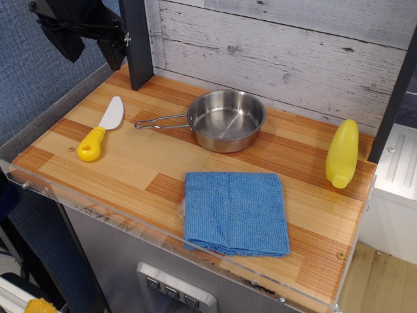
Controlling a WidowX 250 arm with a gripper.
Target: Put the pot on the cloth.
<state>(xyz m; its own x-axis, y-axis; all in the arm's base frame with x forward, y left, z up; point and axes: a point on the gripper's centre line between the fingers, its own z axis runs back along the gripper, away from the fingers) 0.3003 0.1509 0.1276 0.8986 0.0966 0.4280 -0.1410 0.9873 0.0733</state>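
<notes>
nothing of the task looks done yet: the pot point(226, 120) sits bare on the wooden surface point(130, 169) toward twelve o'clock, its wire handle pointing to nine o'clock, and the cloth point(235, 212) lies flat and unoccupied toward five o'clock of the surface, near the front edge. the two are near each other but apart, the pot at roughly twelve o'clock from the cloth. the end effector point(81, 29) hangs up at the ten o'clock corner, well clear of everything; it holds nothing, but how far it is open i cannot tell from this dark, partly cropped view. so the reach, grasp, carry and set-down all seem left to do. counting: one pot, one cloth, one yellow-handled knife point(99, 132) at nine o'clock, one yellow toy banana lying at three o'clock.
</notes>
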